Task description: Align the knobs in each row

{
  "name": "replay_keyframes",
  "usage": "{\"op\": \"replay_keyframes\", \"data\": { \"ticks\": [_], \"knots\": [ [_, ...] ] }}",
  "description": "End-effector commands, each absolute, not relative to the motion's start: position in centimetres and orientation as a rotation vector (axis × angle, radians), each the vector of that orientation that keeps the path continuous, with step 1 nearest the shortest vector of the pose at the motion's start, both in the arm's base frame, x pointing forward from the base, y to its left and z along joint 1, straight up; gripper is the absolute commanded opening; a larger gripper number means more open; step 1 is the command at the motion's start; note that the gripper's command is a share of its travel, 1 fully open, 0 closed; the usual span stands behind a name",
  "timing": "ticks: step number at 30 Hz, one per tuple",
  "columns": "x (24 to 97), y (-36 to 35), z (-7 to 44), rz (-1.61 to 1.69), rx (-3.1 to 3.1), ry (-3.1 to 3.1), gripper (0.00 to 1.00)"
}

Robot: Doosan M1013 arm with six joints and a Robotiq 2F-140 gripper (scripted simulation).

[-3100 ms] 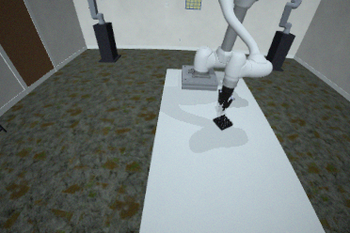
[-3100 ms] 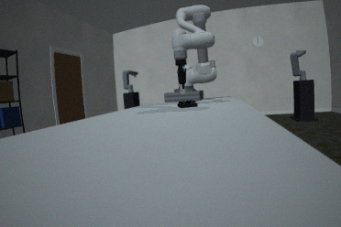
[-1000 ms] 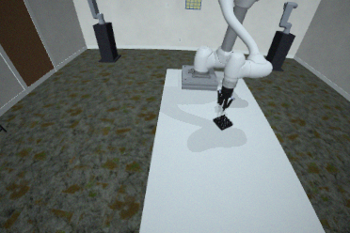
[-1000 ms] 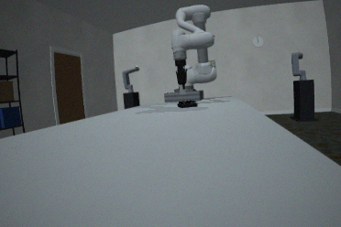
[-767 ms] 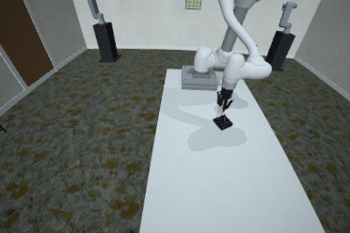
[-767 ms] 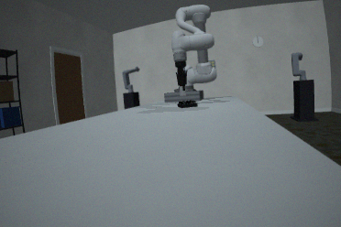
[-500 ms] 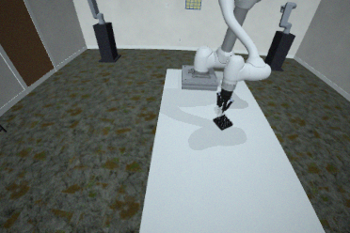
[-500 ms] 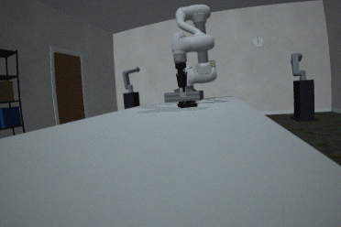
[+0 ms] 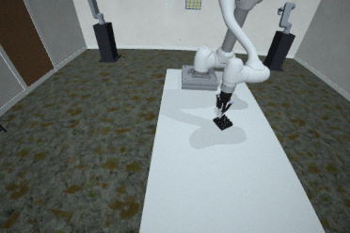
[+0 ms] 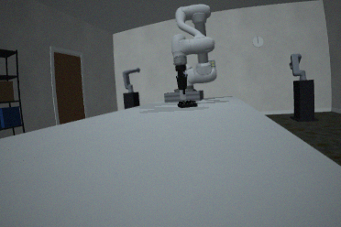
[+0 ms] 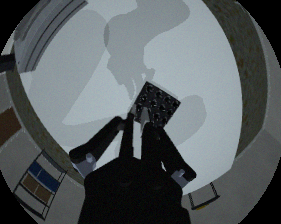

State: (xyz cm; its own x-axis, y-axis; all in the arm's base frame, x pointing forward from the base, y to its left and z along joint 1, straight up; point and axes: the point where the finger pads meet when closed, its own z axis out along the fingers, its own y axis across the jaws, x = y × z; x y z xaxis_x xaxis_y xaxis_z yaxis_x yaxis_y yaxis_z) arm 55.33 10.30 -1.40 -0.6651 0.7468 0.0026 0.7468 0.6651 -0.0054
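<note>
A black two-finger gripper points down at a small black knob box, just above the centre of the round wrist view. Its fingers are drawn nearly together, tips a small gap apart at the box's near left edge. Whether a knob sits between the tips is too small to tell; the fingers stand narrow and steady, closed on nothing wide.

In the top view, the gripper hangs right of centre, directly over the knob box, which stands flat on a long white table. The table runs from mid-frame down to the bottom edge. The individual knobs and their white lines are too small to read in this view.

The white arm rises from a grey base plate at the table's far end, loops up to the top of the frame, then bends back down to the gripper. Its grey shadow spreads on the table around the box.

In the exterior view, the gripper and box sit small at centre, far along the table.

Beyond, two grey arms stand on dark pedestals against the far wall, upper left and upper right. A brown door stands on the left.
</note>
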Motion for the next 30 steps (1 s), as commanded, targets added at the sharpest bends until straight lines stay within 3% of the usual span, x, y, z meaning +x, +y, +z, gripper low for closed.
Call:
{"op": "replay_keyframes", "data": {
  "ticks": [1,30],
  "knots": [
    [55.33,10.3,-1.55,0.006,-1.284,-2.862,0.12],
    [55.33,10.3,-1.83,0.006,-1.284,-2.862,0.12]
  ]
}}
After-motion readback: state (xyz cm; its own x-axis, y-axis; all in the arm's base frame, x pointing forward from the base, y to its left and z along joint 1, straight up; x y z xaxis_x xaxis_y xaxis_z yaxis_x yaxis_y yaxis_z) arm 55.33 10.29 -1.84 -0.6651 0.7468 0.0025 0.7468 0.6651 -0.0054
